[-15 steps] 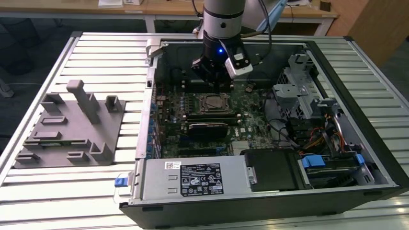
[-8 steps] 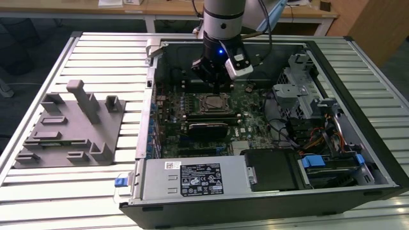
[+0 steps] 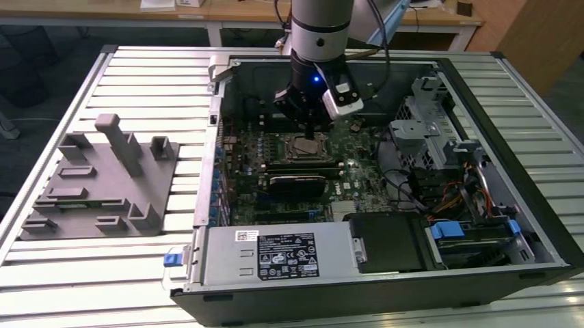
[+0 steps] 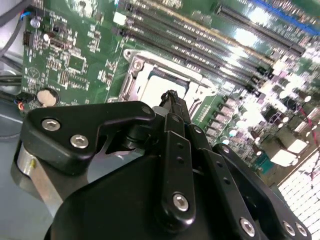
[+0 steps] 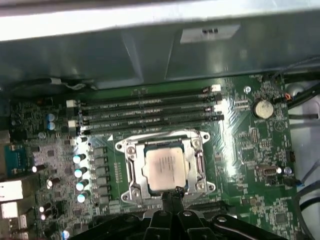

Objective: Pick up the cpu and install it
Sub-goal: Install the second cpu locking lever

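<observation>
1. The cpu [image 5: 165, 169] is at the socket [image 5: 131, 172] on the motherboard [image 5: 240, 150], pale top up, framed by the socket's silver bracket; in the second wrist view the cpu [image 4: 162, 82] shows just beyond the fingertips.
2. The gripper [image 3: 310, 126] hangs inside the open case [image 3: 511, 198], just above the socket [image 3: 308, 147] in the exterior view.
3. In the first wrist view the gripper [image 5: 172, 192] has its black fingertips drawn together into one narrow point at the socket's near edge; I cannot tell whether they touch the cpu.
4. In the second wrist view the gripper [image 4: 171, 96] shows the same pinched-together tip over the socket [image 4: 131, 80].
5. Four memory slots [image 5: 150, 112] run alongside the socket, on its far side from the gripper.
6. A coin battery [image 5: 262, 108] sits on the motherboard, well apart from the socket.
7. A grey fixture [image 3: 100, 181] rests on the slatted table [image 3: 146, 75], outside the case on the exterior view's left.
</observation>
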You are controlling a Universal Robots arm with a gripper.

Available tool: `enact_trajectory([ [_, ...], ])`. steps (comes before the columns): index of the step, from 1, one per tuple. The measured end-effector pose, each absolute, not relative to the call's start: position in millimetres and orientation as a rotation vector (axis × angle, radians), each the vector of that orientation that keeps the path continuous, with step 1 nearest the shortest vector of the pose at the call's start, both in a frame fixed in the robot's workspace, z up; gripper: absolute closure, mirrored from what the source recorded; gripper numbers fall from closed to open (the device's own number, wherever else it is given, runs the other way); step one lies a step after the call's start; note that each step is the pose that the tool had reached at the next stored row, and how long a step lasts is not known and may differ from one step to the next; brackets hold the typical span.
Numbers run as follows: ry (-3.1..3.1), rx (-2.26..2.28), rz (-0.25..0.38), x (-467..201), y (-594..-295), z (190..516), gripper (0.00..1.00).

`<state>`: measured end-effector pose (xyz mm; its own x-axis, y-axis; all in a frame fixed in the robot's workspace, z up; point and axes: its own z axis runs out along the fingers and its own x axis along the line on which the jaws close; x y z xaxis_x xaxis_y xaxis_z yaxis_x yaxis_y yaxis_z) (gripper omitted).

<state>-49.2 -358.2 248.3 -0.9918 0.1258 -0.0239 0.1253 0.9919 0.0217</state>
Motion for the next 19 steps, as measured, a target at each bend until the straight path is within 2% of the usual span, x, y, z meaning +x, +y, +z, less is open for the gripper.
enact_trajectory([
  [11, 3.111, 0.196, 0.043, -49, -383, 242, 0.89],
  [19, 3.115, 0.144, 0.069, -56, -387, 235, 0.89],
])
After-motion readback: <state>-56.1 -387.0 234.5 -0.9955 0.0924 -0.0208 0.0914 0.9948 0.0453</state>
